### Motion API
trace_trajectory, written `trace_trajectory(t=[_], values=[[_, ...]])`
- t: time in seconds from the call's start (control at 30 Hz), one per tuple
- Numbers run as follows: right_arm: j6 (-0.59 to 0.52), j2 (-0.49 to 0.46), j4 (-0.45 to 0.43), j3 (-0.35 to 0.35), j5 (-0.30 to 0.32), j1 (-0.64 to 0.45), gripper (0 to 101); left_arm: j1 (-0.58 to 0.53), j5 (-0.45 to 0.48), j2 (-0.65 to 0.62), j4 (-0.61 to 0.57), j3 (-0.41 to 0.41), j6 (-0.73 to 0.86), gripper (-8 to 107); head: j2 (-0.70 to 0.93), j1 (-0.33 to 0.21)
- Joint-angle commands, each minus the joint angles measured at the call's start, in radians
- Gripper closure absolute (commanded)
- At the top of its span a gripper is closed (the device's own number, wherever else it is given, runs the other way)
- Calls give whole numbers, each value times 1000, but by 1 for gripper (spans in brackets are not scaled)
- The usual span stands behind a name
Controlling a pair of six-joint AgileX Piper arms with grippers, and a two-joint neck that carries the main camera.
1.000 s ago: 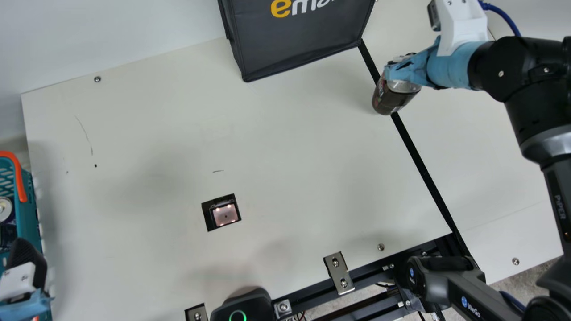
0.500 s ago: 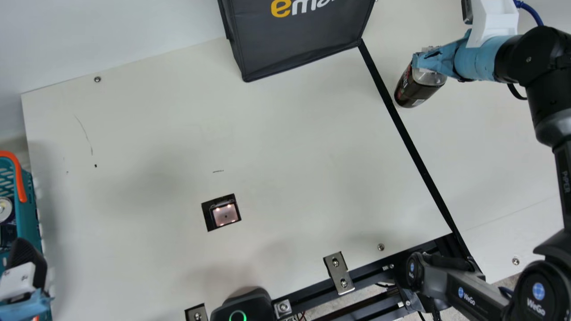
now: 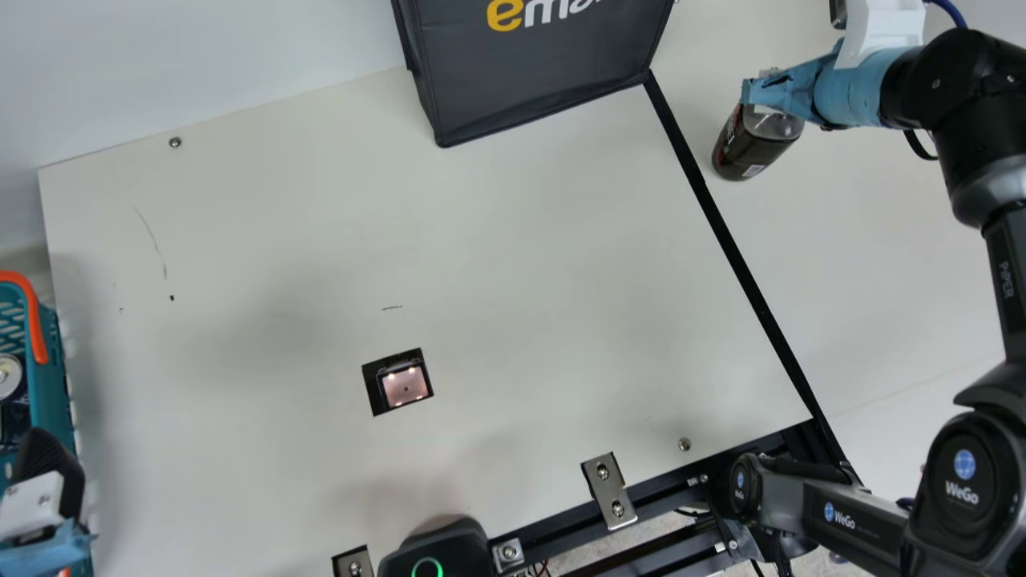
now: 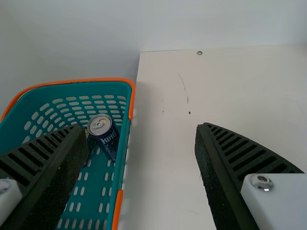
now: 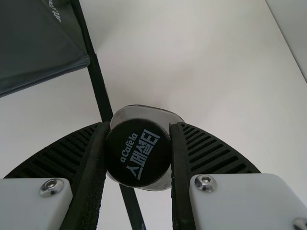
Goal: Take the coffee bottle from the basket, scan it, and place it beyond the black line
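See the coffee bottle [image 3: 755, 152] shifted since the earlier frame from over the black line [image 3: 741, 268] to just beyond it, pinched by the cap [image 5: 138, 165] in the right gripper [image 3: 761, 90]; find the cap's printed top in the right wrist view, the spread left gripper [image 3: 50, 473] in the left

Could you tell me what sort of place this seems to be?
Probably a mock self-checkout on a robot test bench: a glowing scanner window is set into the cream table, a shopping basket holds a can, and two robot arms are mounted there.
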Motion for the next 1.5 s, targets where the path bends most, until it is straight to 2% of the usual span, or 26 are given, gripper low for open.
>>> trace_trajectory(t=[0.0, 0.37, 1.27, 1.47], values=[[8, 7, -4, -5, -4, 3, 101, 0, 0, 0, 0, 0, 0, 9, -2, -17], [38, 41, -26, -24, -25, 18, 101, 0, 0, 0, 0, 0, 0, 9, -2, -17], [50, 51, -35, -25, -45, 18, 11, 0, 0, 0, 0, 0, 0, 9, -2, -17], [45, 39, -27, -38, -41, 19, 10, 0, 0, 0, 0, 0, 0, 9, -2, -17]])
